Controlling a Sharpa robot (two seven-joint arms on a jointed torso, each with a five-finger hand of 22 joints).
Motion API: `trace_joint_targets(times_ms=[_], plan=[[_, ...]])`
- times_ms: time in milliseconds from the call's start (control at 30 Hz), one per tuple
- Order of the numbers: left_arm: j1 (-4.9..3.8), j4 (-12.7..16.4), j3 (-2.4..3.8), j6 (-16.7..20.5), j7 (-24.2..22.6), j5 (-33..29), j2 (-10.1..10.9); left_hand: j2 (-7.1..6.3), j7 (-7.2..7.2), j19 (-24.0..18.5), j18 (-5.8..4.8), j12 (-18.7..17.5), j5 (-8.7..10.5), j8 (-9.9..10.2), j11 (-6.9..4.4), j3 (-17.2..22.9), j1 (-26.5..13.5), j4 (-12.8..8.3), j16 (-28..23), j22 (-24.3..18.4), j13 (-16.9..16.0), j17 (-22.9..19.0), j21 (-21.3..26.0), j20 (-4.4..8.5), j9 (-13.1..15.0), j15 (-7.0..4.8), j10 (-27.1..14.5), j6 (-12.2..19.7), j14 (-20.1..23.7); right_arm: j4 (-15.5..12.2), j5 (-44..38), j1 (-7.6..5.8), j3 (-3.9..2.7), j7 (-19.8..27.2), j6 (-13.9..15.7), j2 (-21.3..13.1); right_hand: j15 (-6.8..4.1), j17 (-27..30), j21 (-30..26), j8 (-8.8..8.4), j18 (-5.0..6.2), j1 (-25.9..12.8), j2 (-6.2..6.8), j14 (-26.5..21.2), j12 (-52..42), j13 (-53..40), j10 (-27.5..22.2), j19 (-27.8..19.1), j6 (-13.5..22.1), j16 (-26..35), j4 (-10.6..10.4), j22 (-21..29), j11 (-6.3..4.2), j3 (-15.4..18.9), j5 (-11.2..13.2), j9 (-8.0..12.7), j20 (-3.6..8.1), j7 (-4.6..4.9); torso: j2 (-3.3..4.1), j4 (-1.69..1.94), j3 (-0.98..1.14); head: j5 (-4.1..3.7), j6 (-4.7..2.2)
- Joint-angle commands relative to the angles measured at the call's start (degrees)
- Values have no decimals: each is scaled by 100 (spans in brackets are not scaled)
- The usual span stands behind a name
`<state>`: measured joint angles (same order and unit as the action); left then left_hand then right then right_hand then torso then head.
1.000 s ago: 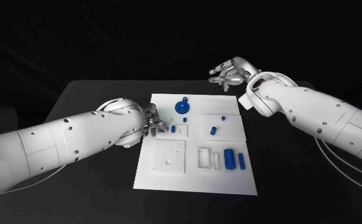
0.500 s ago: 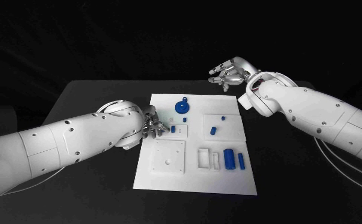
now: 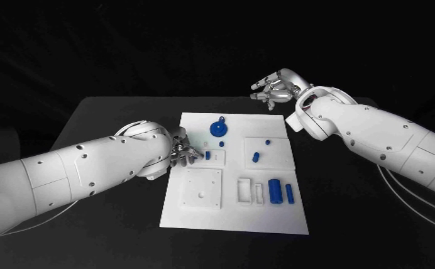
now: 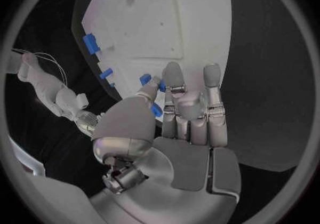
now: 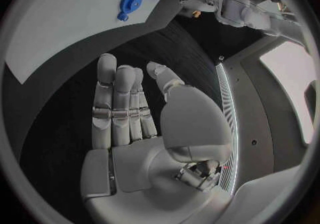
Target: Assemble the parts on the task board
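the black table [image 3: 109,118] spreads under me, and the white board [image 3: 237,219] lies in the middle of it. my left arm [image 3: 82,168] reaches in over the board's left edge, my right arm [image 3: 371,134] stretches past its far right corner. my right hand [image 3: 279,87] hangs over bare table beyond the board, fingers fairly straight and a little apart, holding nothing. my left hand [image 3: 184,149] sits low at the board's left edge; in the wrist view my fingers [image 4: 175,82] lie close together with the thumb beside a small blue peg [image 4: 145,79], but i cannot tell whether i touch or hold it. on the board, a blue disc [image 3: 219,129] lies near the far end, two blue cylinders [image 3: 281,192] lie side by side near the right edge, and small blue pegs [image 3: 256,156] sit between.
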<state>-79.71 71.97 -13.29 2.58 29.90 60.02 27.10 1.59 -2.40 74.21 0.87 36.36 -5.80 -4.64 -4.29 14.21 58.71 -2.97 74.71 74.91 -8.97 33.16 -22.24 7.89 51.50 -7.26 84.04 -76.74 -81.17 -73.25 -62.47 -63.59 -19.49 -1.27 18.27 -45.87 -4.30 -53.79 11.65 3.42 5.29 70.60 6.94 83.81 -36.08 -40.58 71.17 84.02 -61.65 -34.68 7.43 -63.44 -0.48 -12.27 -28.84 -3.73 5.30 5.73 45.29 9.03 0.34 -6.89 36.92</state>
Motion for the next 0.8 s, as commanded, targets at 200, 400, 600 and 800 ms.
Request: trace_joint_targets(times_ms=[200, 400, 600, 800], plan=[[53, 76, -35, -130, 35, -5, 106, -770, 5, 20, -15, -80, 271, -41, -17, -690, 60, 665, -100, 98, 22, -102, 50, 14, 9, -45, 277, -99, 1, 4, -38, 8, -3, 43, -55, 2, -37, 9, -45, 14, 1, -18, 40, 48, 31, -3, -2, 150, 39, -24, -15, -9, -53, -11, -20, -8, 43, 5, -2, 0, -6, -6, 0], [51, 260, -26, -122, 4, -51, 243, -953, 17, 27, -28, -103, 269, -32, -13, -1012, 288, 1053, -127, 100, 33, -141, 78, 22, 4, -46, 276, -99, 1, 11, -38, 17, -3, 46, -51, -2, -37, 9, -45, 14, 1, -18, 40, 48, 31, -3, -2, 150, 39, -24, -15, -9, -53, -11, -20, -8, 43, 5, -5, 3, -9, -13, 0], [39, 417, 6, -74, -16, -103, 378, -978, 19, 31, -24, -111, 271, -26, -12, -1061, 335, 1122, -134, 101, 39, -152, 86, 19, -5, -47, 276, -98, 1, 17, -38, 26, -3, 47, -51, -4, -37, 9, -45, 14, 1, -18, 40, 48, 31, -3, -2, 150, 39, -24, -15, -9, -53, -11, -20, -8, 43, 5, -7, 5, -5, 1, 1], [35, 609, 123, -50, -74, -294, 567, -1021, 127, -48, -62, -392, 276, 78, 54, -1107, 424, 1146, -413, 79, 147, -552, 173, 37, -216, -32, 261, 201, 108, 23, -36, 36, -3, 50, -56, 3, -37, 9, -45, 14, 1, -18, 40, 48, 31, -3, -2, 150, 39, -24, -15, -9, -53, -11, -20, -8, 43, 5, 6, -5, -1, 9, -14]])
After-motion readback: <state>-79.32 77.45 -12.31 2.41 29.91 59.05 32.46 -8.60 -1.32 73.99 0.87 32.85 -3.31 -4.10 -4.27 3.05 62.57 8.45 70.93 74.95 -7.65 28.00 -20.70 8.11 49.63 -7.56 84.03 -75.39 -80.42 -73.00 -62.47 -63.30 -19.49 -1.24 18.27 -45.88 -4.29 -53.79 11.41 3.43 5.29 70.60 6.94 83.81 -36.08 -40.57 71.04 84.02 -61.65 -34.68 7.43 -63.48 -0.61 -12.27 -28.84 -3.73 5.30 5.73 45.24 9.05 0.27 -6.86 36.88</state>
